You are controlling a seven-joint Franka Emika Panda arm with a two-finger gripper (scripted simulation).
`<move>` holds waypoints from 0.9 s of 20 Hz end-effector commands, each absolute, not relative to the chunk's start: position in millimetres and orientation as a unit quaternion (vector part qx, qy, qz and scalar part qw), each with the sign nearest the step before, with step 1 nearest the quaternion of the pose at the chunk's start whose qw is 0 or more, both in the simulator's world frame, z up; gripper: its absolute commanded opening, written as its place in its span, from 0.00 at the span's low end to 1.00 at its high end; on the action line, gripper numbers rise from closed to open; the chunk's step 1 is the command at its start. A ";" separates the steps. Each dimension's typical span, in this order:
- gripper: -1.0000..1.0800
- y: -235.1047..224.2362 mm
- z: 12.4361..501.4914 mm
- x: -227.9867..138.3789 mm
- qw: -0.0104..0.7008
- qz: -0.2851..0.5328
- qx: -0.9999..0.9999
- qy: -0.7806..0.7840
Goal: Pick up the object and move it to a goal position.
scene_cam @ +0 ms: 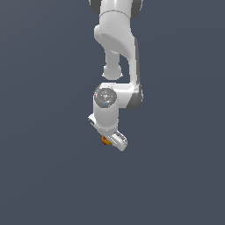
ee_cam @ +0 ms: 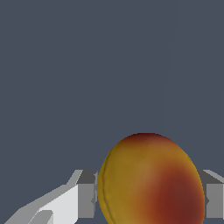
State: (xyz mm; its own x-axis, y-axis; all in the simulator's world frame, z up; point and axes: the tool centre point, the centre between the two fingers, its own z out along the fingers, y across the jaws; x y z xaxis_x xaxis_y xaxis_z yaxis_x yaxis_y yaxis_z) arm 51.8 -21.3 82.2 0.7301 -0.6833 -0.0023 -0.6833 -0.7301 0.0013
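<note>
The object (ee_cam: 151,183) is a round yellow-orange fruit with a dark red patch, and it fills the lower part of the wrist view. My gripper (ee_cam: 151,199) is shut on it. One grey finger (ee_cam: 86,199) touches its one side and the other finger (ee_cam: 214,199) touches the opposite side. In the exterior view only a small orange bit of the object (scene_cam: 105,140) peeks out beneath the white hand of the gripper (scene_cam: 108,141), which points downward. The hand hides the fingers in that view.
The white arm (scene_cam: 116,44) comes down from the top middle of the exterior view. Around it there is only a plain dark grey-blue background, with no other objects or edges in sight.
</note>
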 end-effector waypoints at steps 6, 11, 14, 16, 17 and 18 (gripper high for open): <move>0.00 -9.5 159.7 48.1 0.000 0.000 0.930 -0.368; 0.00 -0.1 220.9 44.9 0.000 0.000 0.930 -0.368; 0.00 5.3 257.3 43.2 0.000 0.000 0.930 -0.368; 0.00 8.9 281.3 42.2 0.000 0.000 0.930 -0.368; 0.00 10.8 293.2 41.7 0.000 0.000 0.930 -0.368; 0.00 12.6 305.0 41.3 0.000 0.000 0.930 -0.368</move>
State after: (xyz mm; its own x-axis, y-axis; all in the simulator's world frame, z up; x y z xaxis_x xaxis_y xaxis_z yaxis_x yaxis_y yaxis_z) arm 42.5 9.9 286.2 0.7289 -0.6846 0.0000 -0.6846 -0.7289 0.0005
